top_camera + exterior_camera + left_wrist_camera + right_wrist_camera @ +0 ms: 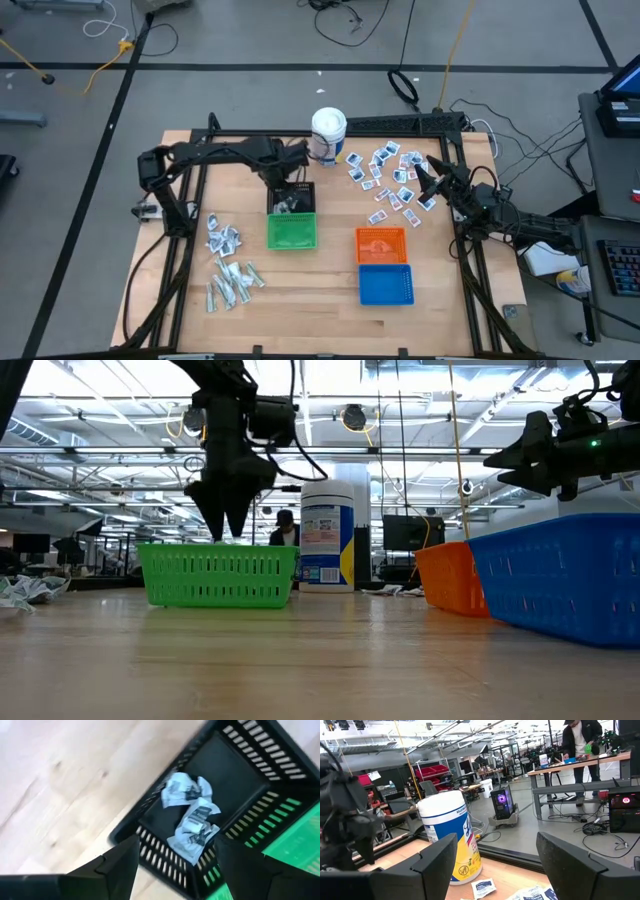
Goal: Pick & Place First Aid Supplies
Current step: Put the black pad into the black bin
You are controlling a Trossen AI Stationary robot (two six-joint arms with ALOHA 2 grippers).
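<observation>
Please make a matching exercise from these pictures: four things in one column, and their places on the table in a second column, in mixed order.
Things:
1. black basket
2. orange basket
3. white canister
4. left pincer

Places:
A. touching the blue basket
B. at the table's far edge
C. above the black basket, open
D. behind the green basket, holding crumpled packets

Pairs: 1-D, 2-A, 3-B, 4-C

Crumpled grey-white packets [192, 820] lie loose inside the black basket [240, 775].
</observation>
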